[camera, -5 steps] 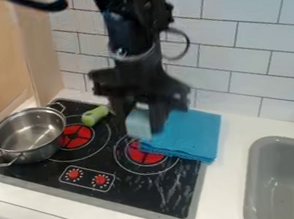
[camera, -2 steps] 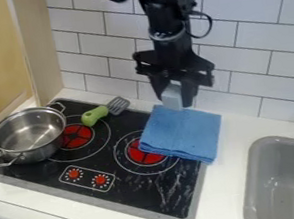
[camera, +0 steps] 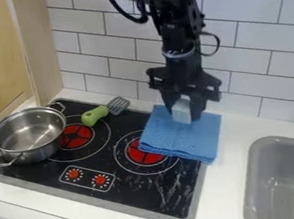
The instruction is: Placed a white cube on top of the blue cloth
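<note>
Since the preceding view, your gripper [camera: 185, 113] has come lower and now holds the white cube [camera: 181, 111] over the blue cloth's [camera: 182, 136] upper part; contact unconfirmed. Placement appears nearly ready for release.

Take the folded blue cloth [camera: 180, 141] as your dial centre, view top at 12 o'clock. Your black two-finger gripper [camera: 185, 113] points down at the cloth's 12 o'clock side, a white cube [camera: 181, 111] between its fingers; you cannot confirm cube-to-cloth contact. The cloth overlaps the black glass cooktop [camera: 132, 186]. Locate the green-handled grey spatula [camera: 95, 115] at 10 o'clock, the round steel pot [camera: 29, 132] at 9, and the grey sink [camera: 290, 184] at 4.
</note>
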`<state>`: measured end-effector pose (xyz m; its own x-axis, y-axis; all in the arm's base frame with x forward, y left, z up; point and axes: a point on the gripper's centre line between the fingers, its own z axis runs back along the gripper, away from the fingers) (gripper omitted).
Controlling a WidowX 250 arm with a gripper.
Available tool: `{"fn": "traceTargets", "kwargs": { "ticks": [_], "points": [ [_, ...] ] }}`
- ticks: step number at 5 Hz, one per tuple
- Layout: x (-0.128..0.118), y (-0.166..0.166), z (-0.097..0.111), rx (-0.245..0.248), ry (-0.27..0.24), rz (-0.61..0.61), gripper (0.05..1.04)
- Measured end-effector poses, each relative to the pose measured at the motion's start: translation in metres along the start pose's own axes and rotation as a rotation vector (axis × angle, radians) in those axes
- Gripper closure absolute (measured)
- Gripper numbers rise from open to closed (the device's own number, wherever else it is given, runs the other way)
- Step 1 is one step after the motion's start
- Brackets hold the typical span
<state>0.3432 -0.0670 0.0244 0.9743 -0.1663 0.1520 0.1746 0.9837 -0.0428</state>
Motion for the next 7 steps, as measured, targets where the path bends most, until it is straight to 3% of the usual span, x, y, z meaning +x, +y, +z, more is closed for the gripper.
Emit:
{"fn": "traceTargets", "kwargs": {
  "ticks": [1, 2, 3, 4, 7],
  "points": [
    [-0.002, 0.002, -0.008, 0.01, 0.034, -0.007, 0.543],
    [-0.004, 0.003, -0.01, 0.016, 0.06, 0.003, 0.226],
    [-0.003, 0.006, -0.01, 0.036, 0.05, 0.02, 0.063],
    [-0.003, 0.006, -0.009, 0.038, 0.037, 0.036, 0.078],
    [-0.006, -0.006, 0.057, -0.028, -0.143, 0.035, 0.085]
  ]
}}
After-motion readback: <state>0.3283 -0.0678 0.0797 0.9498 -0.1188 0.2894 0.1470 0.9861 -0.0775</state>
